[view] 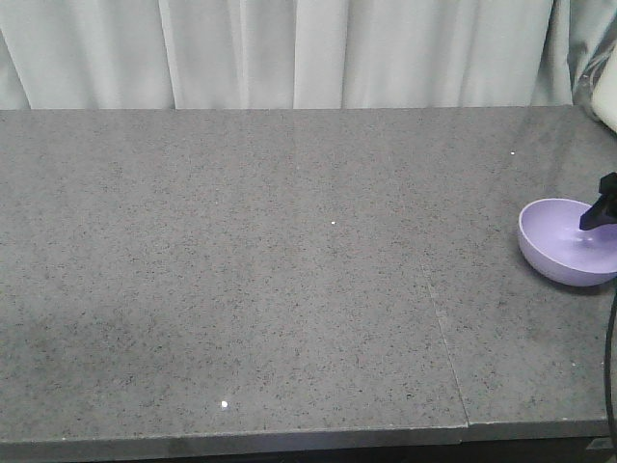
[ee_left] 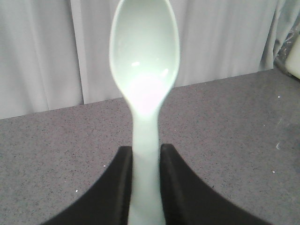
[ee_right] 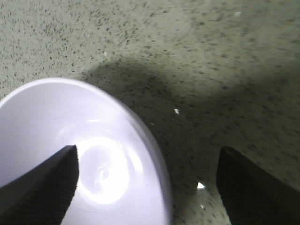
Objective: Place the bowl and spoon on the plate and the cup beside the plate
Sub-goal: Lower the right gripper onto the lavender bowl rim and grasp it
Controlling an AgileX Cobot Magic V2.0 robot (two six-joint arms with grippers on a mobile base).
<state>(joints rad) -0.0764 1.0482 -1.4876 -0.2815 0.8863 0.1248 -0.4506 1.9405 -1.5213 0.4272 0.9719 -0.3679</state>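
Presently our left fingers [ee_left: 119, 187] clench the pale mint-green plastic spoon [ee_left: 145, 70] aloft, likely for carrying, our right fingers [ee_right: 42, 183] gaping astride the rim of the round lavender plastic bowl [view: 564, 241] at the tabletop [view: 289, 270] right end, seemingly ready to pinch.

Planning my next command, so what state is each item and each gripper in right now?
spoon: held by its handle, head empty.
left gripper: shut on the spoon.
bowl: mouth up, empty, near the right edge of the counter.
right gripper: open, one finger inside the bowl's rim, the other outside it.
plate, cup: not in view.
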